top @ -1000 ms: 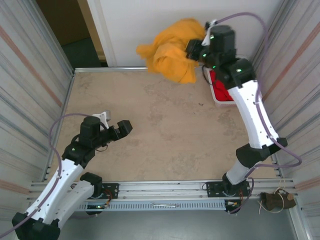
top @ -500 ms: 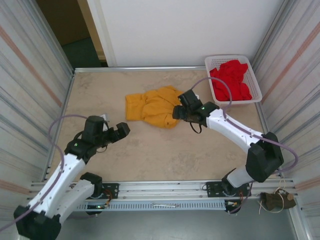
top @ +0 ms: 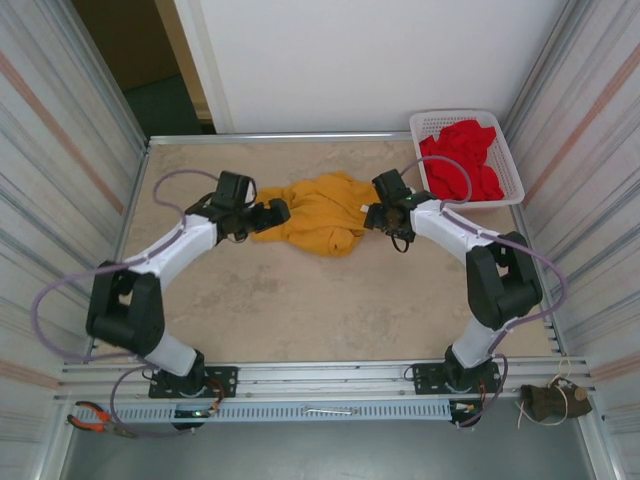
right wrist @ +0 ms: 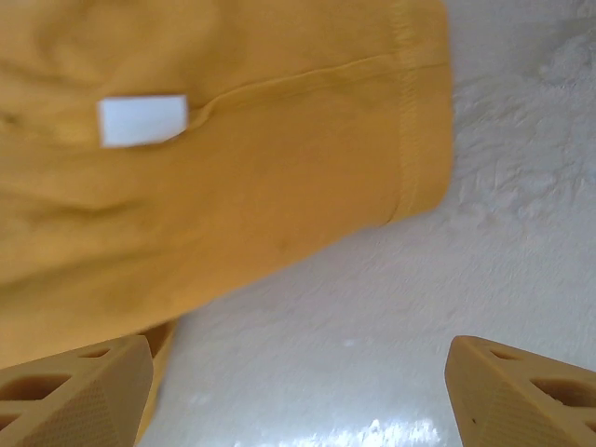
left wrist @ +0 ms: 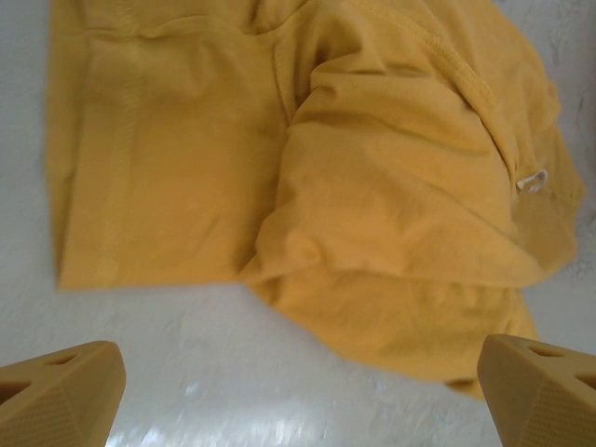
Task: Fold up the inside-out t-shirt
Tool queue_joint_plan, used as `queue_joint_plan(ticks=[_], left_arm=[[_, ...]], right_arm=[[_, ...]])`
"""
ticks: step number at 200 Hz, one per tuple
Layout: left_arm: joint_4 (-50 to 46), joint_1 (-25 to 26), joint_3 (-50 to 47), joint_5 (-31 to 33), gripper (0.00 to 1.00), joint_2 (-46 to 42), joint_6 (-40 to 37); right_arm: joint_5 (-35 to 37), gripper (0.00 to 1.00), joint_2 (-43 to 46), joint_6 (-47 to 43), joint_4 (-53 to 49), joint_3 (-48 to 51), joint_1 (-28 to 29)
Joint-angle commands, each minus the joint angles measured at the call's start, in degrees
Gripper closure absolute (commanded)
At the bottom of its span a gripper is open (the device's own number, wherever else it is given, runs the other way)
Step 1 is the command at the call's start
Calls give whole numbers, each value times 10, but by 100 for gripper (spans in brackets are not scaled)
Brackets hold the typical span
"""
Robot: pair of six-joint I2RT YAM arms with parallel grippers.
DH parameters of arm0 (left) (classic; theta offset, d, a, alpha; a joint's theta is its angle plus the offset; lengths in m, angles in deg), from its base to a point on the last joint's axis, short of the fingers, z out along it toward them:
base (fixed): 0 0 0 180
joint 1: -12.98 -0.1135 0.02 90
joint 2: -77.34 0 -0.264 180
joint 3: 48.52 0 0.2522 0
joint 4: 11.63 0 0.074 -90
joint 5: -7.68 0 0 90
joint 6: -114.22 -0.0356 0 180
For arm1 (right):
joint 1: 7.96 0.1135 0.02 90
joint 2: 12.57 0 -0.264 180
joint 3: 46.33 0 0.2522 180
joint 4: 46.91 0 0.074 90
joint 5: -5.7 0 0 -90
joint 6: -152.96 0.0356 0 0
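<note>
The mustard-yellow t-shirt [top: 318, 212] lies crumpled on the table in the middle back. Its seams and bunched folds show in the left wrist view [left wrist: 326, 168], with a small white loop near its right edge. A hemmed edge and a white tag [right wrist: 142, 120] show in the right wrist view. My left gripper [top: 272, 213] sits at the shirt's left edge, open, its fingertips [left wrist: 56, 391] wide apart over bare table. My right gripper [top: 372, 217] moves above the shirt's right edge, open, with one fingertip [right wrist: 74, 386] close to the cloth.
A white basket [top: 505, 150] holding bright red garments [top: 462, 160] stands at the back right. Corrugated walls close in both sides. Beige table surface [top: 320, 310] stretches in front of the shirt. Pliers [top: 95, 418] lie below the front rail at left.
The shirt was carried down from the back wall onto the table. The right gripper let it go and now moves above its right edge. The left arm swung toward the back wall to the shirt's left edge.
</note>
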Motion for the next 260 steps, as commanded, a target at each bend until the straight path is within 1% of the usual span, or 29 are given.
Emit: queue_joint_plan(ticks=[1,23,53,75,93,99,106,128,135,153,168,181,206,227,260], left_arm=[[32,8,48,-30,4,62,-19],[41,22,91,-32,4,119,-21],[47,32,128,-42,8,178,-21],[60,33,137,-52,16,203,-21],[71,33,138,-61,26,215,-20],[72,33,138,-63,30,217,-20],[75,33,137,-64,36,219,-20],[85,32,135,-75,57,224,-19],[85,32,137,-78,68,225,-20],[79,29,146,-88,100,222,-27],[64,24,157,-88,100,204,-34],[50,18,168,-88,100,169,-40],[15,7,205,-80,100,79,-41],[-8,-2,247,-84,100,4,-40],[-29,-23,295,-80,100,-87,-38]], right_arm=[[-66,20,-27,19,32,-15,-20],[-103,20,-61,31,51,-29,-38],[-127,21,-105,48,59,-58,-47],[-135,22,-132,58,62,-80,-47],[-147,25,-154,71,64,-98,-49],[-152,29,-160,75,66,-102,-50],[-161,39,-167,79,71,-105,-51],[-188,86,-171,87,87,-110,-54],[-191,100,-167,87,88,-110,-55],[-195,100,-143,82,84,-115,-55],[-196,100,-104,73,73,-123,-58],[-198,100,-59,64,59,-138,-60],[-199,100,39,53,43,-182,-58],[-199,100,112,46,27,-243,-54],[-184,100,197,30,21,-308,-48]])
